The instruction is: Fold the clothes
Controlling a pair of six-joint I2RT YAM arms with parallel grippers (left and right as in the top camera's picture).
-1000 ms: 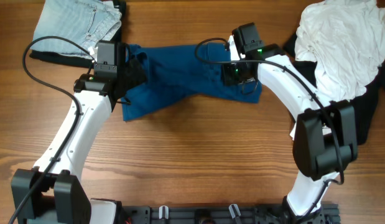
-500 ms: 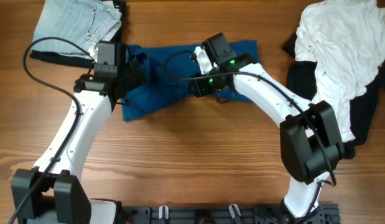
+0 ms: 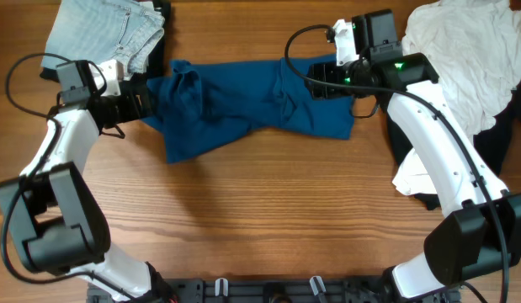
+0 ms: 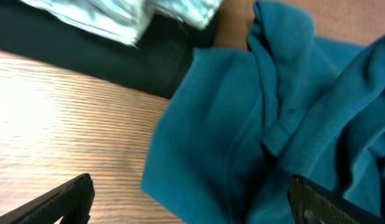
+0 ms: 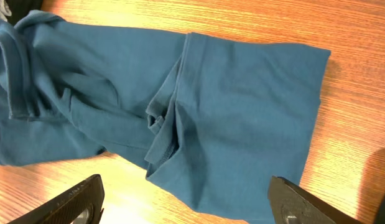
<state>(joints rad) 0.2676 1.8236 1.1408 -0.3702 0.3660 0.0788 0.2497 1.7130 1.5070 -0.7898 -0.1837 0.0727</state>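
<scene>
Right pincer (image 5: 186, 200) stands spread and empty over the garment's (image 3: 243, 105) right end. The left pincer (image 4: 192, 202) is spread too, at the bunched left end, gripping nothing. The garment lies stretched along the far side of the table (image 3: 260, 219), rumpled at its middle and left, between the jeans (image 3: 104, 29) and a white heap (image 3: 462, 59). The step in hand looks like flattening before the first fold. Next, each pincer probably needs to drop onto an edge, pinch it, and draw outward to smooth the creases.
</scene>
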